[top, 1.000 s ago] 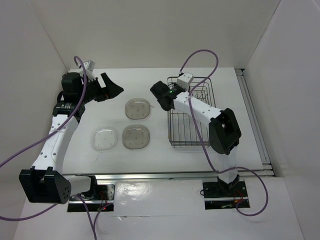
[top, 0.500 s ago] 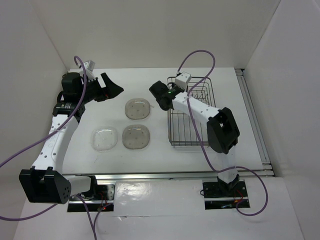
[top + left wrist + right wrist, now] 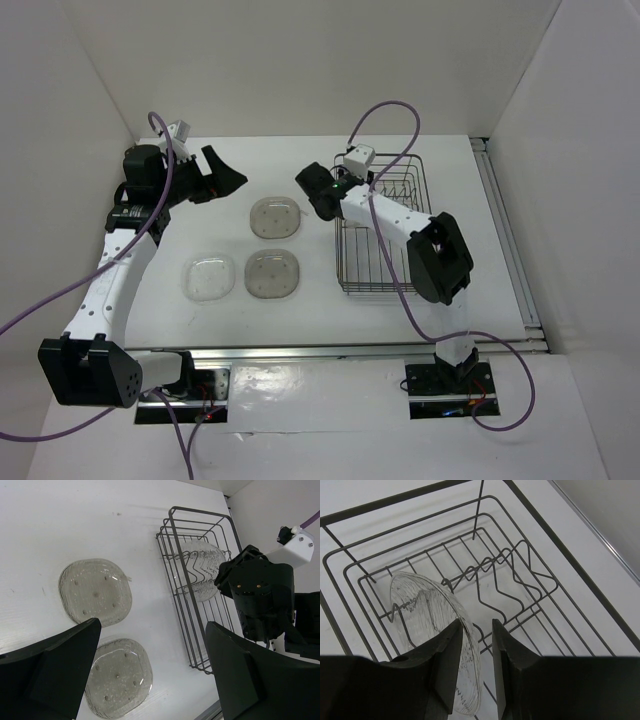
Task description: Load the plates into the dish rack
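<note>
The dish rack (image 3: 375, 290) is a dark wire basket at the centre right. One clear plate (image 3: 427, 615) stands on edge among its prongs and also shows in the left wrist view (image 3: 202, 572). My right gripper (image 3: 476, 625) is slightly open at the rack's far left end (image 3: 311, 188). The plate's rim sits loose between its fingers, by the left one. Two smoky plates (image 3: 275, 217) (image 3: 272, 273) and a clear plate (image 3: 208, 277) lie flat on the table. My left gripper (image 3: 225, 178) is open, empty and raised at the far left.
White walls close in the table on the left, back and right. A metal rail (image 3: 510, 250) runs along the right side past the rack. Purple cables (image 3: 385, 110) loop above both arms.
My right gripper has drawn back a little to the left and away from the rack. The plate stays standing in the prongs. The left arm has not moved.
</note>
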`<state>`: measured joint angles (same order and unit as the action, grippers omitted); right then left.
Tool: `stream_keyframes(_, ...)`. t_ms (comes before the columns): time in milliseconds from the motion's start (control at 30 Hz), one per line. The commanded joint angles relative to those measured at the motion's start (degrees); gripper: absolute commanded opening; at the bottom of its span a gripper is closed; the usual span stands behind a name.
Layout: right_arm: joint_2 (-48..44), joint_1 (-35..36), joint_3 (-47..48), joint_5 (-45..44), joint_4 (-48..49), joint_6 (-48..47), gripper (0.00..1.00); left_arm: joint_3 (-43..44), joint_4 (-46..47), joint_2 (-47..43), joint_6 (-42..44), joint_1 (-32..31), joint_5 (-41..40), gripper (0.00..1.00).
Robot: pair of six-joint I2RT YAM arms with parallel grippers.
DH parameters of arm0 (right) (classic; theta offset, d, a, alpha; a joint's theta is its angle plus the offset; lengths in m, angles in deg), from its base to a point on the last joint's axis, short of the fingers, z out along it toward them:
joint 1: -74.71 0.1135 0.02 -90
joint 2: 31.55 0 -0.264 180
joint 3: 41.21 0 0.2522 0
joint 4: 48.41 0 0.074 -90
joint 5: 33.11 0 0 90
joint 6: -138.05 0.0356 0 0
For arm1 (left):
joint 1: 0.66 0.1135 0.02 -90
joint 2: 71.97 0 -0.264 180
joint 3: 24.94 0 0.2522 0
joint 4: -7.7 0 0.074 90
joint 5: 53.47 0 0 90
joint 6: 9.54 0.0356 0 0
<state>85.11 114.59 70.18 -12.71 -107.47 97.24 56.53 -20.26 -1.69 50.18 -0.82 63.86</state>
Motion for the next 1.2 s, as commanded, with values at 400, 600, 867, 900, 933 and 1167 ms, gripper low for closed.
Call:
stream_keyframes(400,-1.61,-1.03,0.02,2.02,20.41,-17.1,0.6,1.64,1.01,-0.58,-0.3,-0.01,-1.05,1.0)
stream_keyframes(600,-8.63,1.16,-3.57,5.17,30.77,-25.36,0.78,1.64,-0.83,-0.58,-1.0,-0.01,-6.66,1.0)
stream_keyframes(867,-31.3,1.17,-17.08,31.61,35.97,-34.59,0.94,5.33,-8.3,10.3,-2.59,-0.01,-12.84,1.0)
stream_keyframes(900,-33.32,0.64,-18.77,36.42,36.68,-35.56,0.94,5.34,-8.3,13.1,-2.59,-0.01,-12.83,1.0)
stream_keyframes(933,-35.08,0.64,-20.18,38.73,36.69,-35.57,0.94,6.12,-8.3,14.61,-1.98,-0.53,-14.05,1.0)
stream_keyframes(1167,-48.09,0.11,-27.92,51.76,37.3,-38.2,0.99,12.27,-7.17,27.53,2.25,-0.54,-14.95,0.96)
